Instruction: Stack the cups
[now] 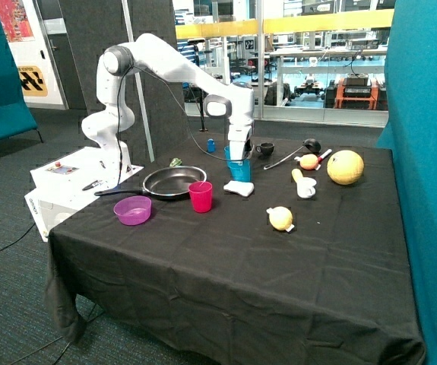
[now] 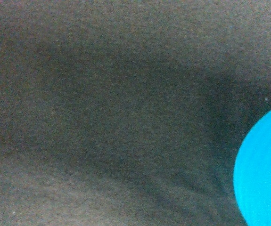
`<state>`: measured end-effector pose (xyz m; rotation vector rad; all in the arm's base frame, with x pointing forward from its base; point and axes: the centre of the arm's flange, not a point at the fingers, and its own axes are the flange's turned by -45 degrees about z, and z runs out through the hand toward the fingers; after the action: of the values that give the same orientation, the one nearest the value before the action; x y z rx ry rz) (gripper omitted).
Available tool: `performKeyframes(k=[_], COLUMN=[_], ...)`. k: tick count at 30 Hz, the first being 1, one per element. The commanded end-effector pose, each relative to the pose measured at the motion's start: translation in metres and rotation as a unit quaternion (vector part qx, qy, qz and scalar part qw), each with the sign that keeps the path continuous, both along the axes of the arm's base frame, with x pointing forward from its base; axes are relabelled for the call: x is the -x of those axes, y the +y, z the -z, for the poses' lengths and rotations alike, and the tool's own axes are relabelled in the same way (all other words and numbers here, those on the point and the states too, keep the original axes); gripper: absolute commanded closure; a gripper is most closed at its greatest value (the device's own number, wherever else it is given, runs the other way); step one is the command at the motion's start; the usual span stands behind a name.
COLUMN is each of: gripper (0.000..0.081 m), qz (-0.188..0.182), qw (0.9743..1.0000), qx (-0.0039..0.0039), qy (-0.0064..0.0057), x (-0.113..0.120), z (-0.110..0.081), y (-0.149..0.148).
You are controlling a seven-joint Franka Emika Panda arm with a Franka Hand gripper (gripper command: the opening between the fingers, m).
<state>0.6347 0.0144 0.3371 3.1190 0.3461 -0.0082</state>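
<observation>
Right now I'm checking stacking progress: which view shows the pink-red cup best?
The outside view: the pink-red cup stands whole and upright beside the pan. The wrist view shows none of it, only black cloth and a blue cup's edge.

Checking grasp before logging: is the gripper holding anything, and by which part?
The gripper is at the blue cup's rim, but a hold cannot be told; the fingers are hidden.

Black-draped table (image 1: 226, 258). Near left: purple bowl (image 1: 133, 210); just behind, dark frying pan (image 1: 174, 182). Centre: white object (image 1: 239, 188). Far side: small black mug (image 1: 265, 149), black ladle (image 1: 292, 153). Right: big yellow ball (image 1: 345, 166), yellow-and-white toy drumstick; nearer, yellow lemon-like fruit (image 1: 280, 218).
</observation>
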Motion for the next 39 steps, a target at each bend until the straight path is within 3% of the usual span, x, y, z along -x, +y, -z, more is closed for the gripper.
performKeyframes(k=[1, 13, 26, 39], gripper=[0.0808, 0.0808, 0.0808, 0.0808], qz=[-0.01, -0.016, -0.013, -0.036], qw=[0.9999, 0.9999, 0.9999, 0.9993], qx=[-0.00204, -0.00206, -0.00205, -0.0021], qy=[-0.0024, -0.0024, -0.0024, -0.0023], x=[0.002, 0.0, 0.004, 0.009], z=[0.002, -0.006, -0.016, -0.055], y=[0.011, 0.022, 0.015, 0.021])
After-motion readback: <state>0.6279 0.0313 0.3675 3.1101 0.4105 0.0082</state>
